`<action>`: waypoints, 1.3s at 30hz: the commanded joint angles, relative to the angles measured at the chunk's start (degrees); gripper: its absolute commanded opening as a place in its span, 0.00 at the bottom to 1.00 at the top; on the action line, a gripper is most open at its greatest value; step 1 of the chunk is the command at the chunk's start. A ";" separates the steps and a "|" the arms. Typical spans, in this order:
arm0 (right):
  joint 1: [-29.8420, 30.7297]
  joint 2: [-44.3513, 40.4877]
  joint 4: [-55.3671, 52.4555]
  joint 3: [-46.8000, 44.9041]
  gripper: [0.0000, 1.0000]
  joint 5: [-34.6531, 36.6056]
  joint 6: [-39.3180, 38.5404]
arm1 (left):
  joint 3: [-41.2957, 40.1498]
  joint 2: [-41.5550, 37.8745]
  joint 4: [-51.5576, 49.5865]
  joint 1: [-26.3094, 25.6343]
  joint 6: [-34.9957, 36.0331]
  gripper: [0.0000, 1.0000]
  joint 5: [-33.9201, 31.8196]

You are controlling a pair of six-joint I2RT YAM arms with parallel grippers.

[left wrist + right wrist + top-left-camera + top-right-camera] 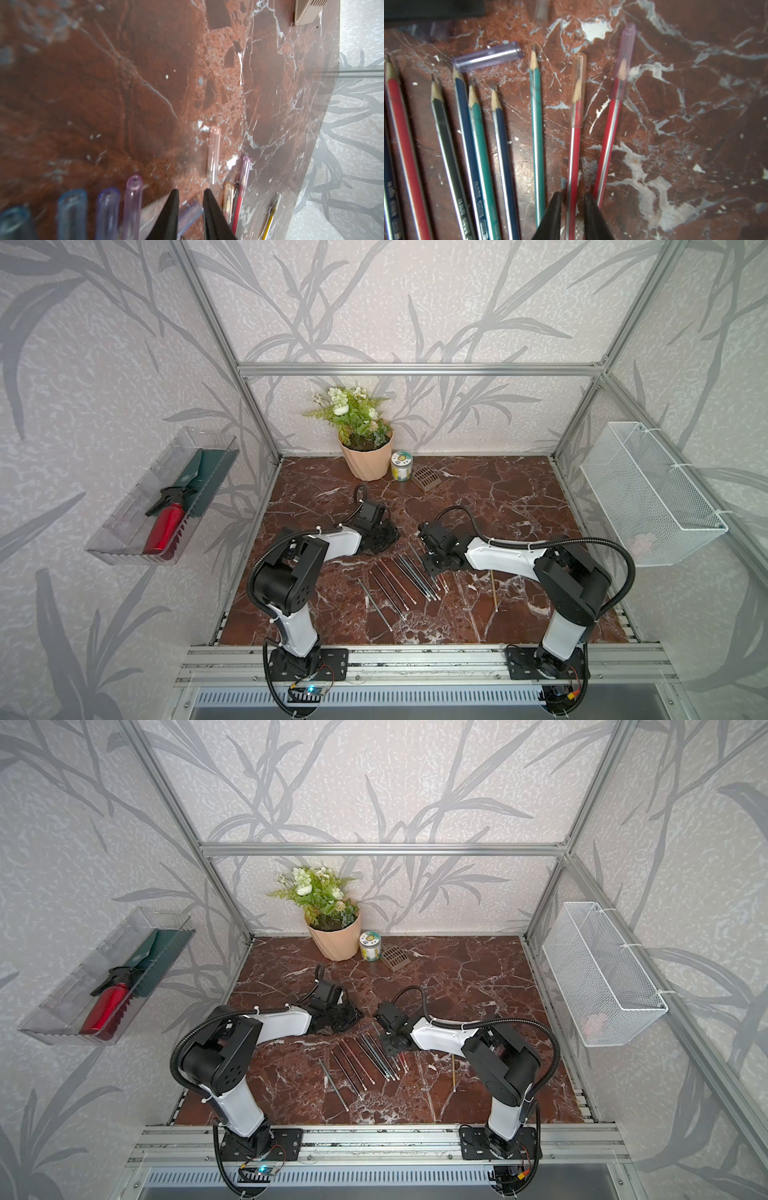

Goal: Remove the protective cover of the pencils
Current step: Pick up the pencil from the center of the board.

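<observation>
Pencils (399, 578) are fanned on the counter (498, 497) in front of the flowerpot (368, 456), tips toward it, presumably so each cover can be drawn off in turn. Most tips are bare. Two red pencils are seen covered, one by an orange cap (578, 89), one by a purple cap (626, 56). A loose cap (488, 57) is seen just beyond the bare tips.

The right pincer (573, 195) is set narrow astride the orange-capped barrel, likely to steady it; a firm pinch cannot be confirmed. The left pincer (191, 190) is narrowly parted and empty, short of a bluish cap (190, 214) that lies free on the counter.

Barrel print and the label on the jar (401, 465) beside the flowerpot are too blurred to be read.
</observation>
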 commanded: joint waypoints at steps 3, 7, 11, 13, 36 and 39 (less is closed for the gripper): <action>-0.14 1.46 -1.88 2.06 0.22 -0.40 -0.05 | -1.73 -2.98 -0.73 -0.47 0.59 0.27 -0.92; -0.13 1.81 -1.88 2.10 0.19 -0.33 0.09 | -2.53 -3.58 -0.35 -1.15 0.56 0.29 0.95; -0.15 1.89 -1.69 2.08 0.14 -0.50 0.16 | -2.94 -5.26 -2.26 -1.93 1.14 0.35 -0.84; -0.13 1.87 -1.64 2.10 0.12 -0.58 0.19 | -3.28 -5.45 -2.14 -2.29 1.08 0.35 -0.45; -0.15 1.30 -1.21 2.20 0.03 -1.11 0.49 | -2.71 -2.59 -1.47 -4.07 0.38 0.39 0.79; -0.17 1.29 -1.22 2.45 0.02 -1.21 0.47 | -2.62 -2.30 -1.46 -4.13 0.29 0.39 0.93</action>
